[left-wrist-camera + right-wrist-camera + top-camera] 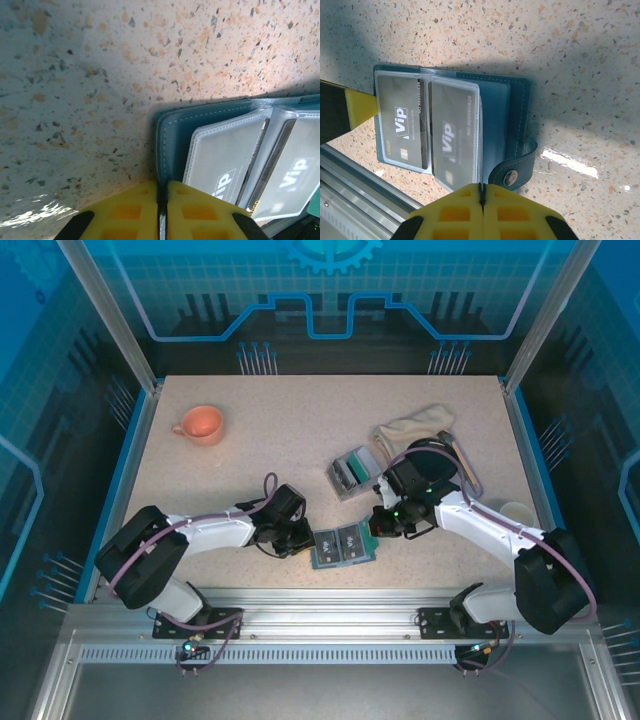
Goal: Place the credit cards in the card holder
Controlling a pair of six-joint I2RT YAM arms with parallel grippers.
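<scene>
Pinching card holder (516, 112) edge, left gripper (161, 205), right gripper (481, 200) closed alongside

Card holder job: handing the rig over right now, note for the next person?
Left claw: shut on the card holder's edge, apparently pinching it.
Right claw: shut at the strap-side edge; whether it grips anything is unclear.
Card holder lies open on the table between both claws.
Done: two Vip cards sit in its clear sleeves.
Left: more credit cards appear to sit in the clear box behind it.
</scene>
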